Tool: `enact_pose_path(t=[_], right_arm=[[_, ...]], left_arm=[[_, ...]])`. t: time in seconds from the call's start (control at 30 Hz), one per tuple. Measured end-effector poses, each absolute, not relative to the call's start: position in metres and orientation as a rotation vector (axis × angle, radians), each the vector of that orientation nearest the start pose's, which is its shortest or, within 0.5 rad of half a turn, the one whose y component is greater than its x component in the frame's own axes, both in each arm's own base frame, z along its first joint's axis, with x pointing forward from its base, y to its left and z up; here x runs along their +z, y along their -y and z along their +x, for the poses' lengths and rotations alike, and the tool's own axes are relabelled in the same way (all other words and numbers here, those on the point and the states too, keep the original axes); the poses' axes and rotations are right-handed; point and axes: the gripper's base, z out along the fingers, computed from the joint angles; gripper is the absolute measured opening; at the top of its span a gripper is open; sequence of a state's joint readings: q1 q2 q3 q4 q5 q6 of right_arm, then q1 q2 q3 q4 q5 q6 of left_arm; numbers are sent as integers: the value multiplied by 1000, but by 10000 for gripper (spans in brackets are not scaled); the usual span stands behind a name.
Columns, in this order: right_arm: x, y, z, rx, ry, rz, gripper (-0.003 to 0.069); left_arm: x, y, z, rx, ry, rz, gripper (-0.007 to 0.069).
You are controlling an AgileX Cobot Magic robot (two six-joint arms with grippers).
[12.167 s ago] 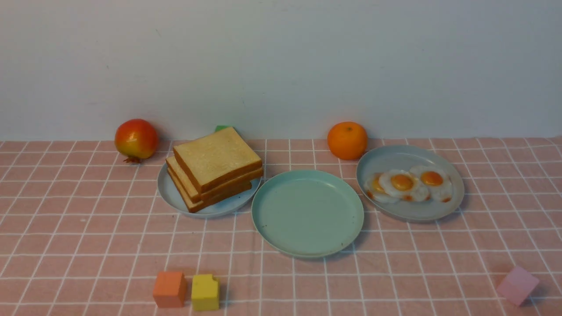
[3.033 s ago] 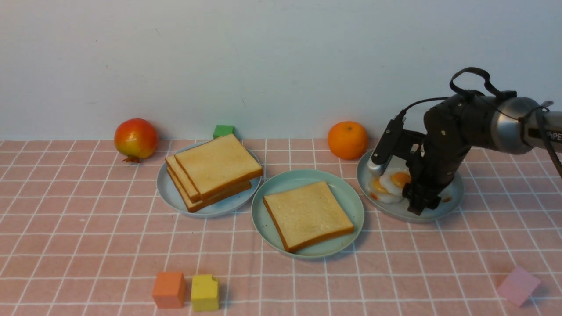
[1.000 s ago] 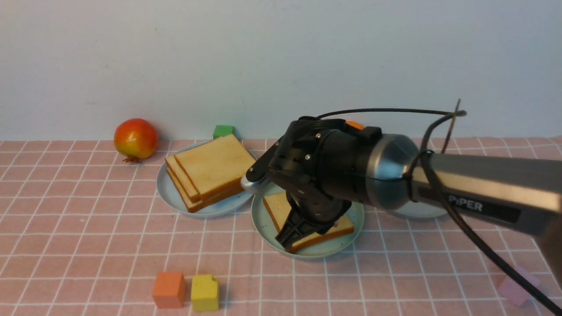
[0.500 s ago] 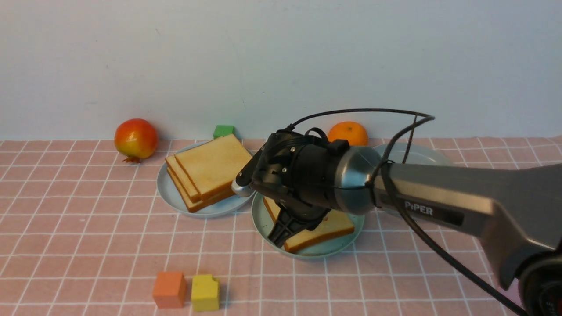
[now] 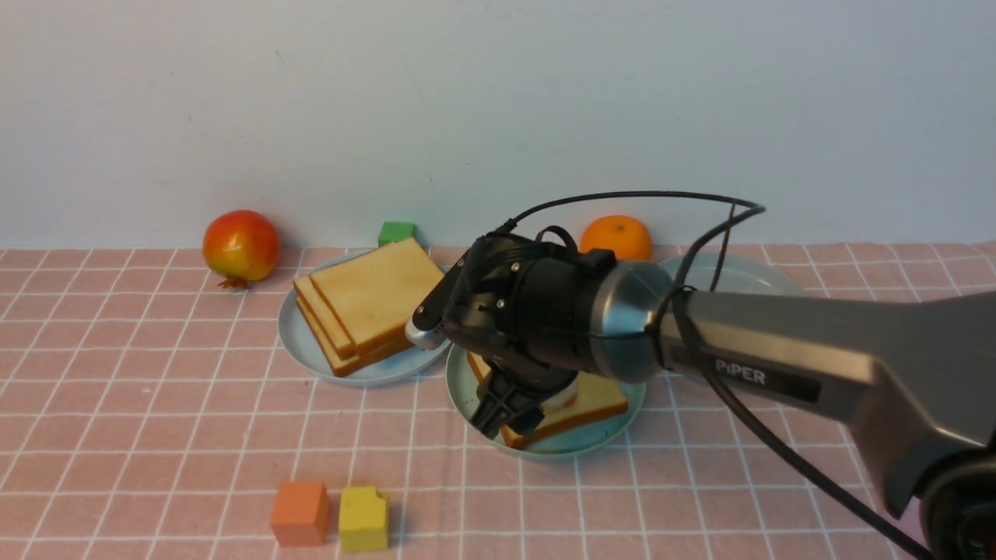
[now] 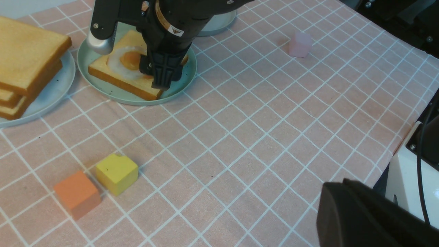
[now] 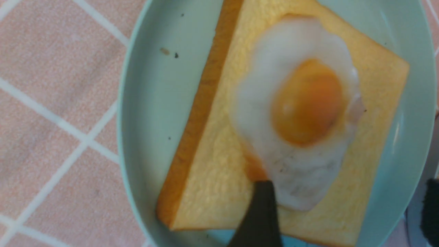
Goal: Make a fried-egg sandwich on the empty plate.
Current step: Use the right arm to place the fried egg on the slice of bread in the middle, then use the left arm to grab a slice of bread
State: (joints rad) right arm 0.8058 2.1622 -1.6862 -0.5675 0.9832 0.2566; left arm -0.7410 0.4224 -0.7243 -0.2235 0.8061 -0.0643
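One toast slice [image 5: 601,401] flat on mint-green plate [image 5: 572,446], mid-tabletop. Fried egg [image 7: 301,113] lying on it, yolk up, roughly centred. Sandwich half-built: not yet capped with second slice. Right jaws released, spread wide just above the slice, one fingertip [image 7: 260,212] over the egg white's edge, nothing gripped. Left jaws clenched, well clear of the plates. Spare toast stack [image 5: 366,299] on pale plate [image 5: 311,358] just beside, toward tabletop's left edge.

- A pink checked tablecloth [image 5: 156,435] covers the surface.
- At the back stand a pomegranate [image 5: 241,245], a green cube [image 5: 397,232] and an orange [image 5: 616,236].
- In the middle, the mint-green plate [image 5: 595,437] sits between the left grey-blue plate [image 5: 311,358] and the right grey-blue plate [image 5: 704,268].
- In front, the orange cube [image 5: 299,513] is just beside the yellow cube [image 5: 363,519], with the pink cube [image 6: 300,44] well apart.
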Motion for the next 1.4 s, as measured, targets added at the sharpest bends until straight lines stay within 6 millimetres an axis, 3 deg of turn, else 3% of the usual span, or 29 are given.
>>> enact_pose_path(t=[0.13,0.23,0.27,0.3,0.4,0.43,0.47,0.5,0.57,0.6,0.67,0.73,0.8,0.83,0.87,0.9,0.93,0.97,1.03,1.23,1.33,1.4], right_arm=[[204,-302,324,-468,-2491,-1069,659],[248,-299,300,-448,-2477,-1072,575],[251,-299,299,-444,-2475,-1072,567],[276,-294,288,-403,-2461,-1068,496],[325,-275,267,-254,-2437,-1008,332],[328,-273,266,-245,-2438,-1002,321],[353,-255,250,-147,-2431,-960,215],[365,-244,239,-106,-2428,-942,160],[380,-220,219,-58,-2421,-918,68],[384,-217,217,-48,-2414,-911,59],[397,-181,184,15,-2407,-873,-3],[406,-149,156,82,-2389,-799,-4],[405,-138,146,99,-2392,-768,-1],[406,-123,133,123,-2383,-736,1],[405,-123,133,121,-2388,-736,2],[403,-109,121,144,-2379,-707,4],[402,-102,115,158,-2375,-697,5],[402,-101,114,161,-2374,-695,6],[400,-90,102,209,-2365,-680,7],[403,-82,94,252,-2345,-668,10],[403,-83,93,264,-2349,-670,12],[403,-83,92,273,-2352,-671,13]], left_arm=[[354,54,38,-772,-1956,633,13],[350,62,46,-778,-2022,609,13],[350,63,47,-778,-2028,608,13],[346,70,55,-769,-2080,606,13],[337,89,77,-721,-2198,617,13],[337,90,78,-717,-2206,618,13],[336,104,95,-672,-2262,634,13],[336,111,104,-654,-2275,645,13],[340,126,123,-617,-2289,669,13],[340,129,127,-611,-2295,673,13],[349,143,159,-573,-2311,675,13],[348,148,192,-553,-2372,643,13],[346,146,208,-544,-2400,626,13],[341,141,232,-526,-2436,597,13],[340,143,234,-531,-2442,596,13],[331,137,261,-511,-2479,564,13],[325,135,276,-498,-2500,552,13],[323,135,279,-494,-2504,550,13],[303,137,313,-450,-2545,577,13],[275,150,356,-320,-2497,693,26],[269,152,369,-248,-2445,713,71],[259,153,380,-179,-2390,731,159]])
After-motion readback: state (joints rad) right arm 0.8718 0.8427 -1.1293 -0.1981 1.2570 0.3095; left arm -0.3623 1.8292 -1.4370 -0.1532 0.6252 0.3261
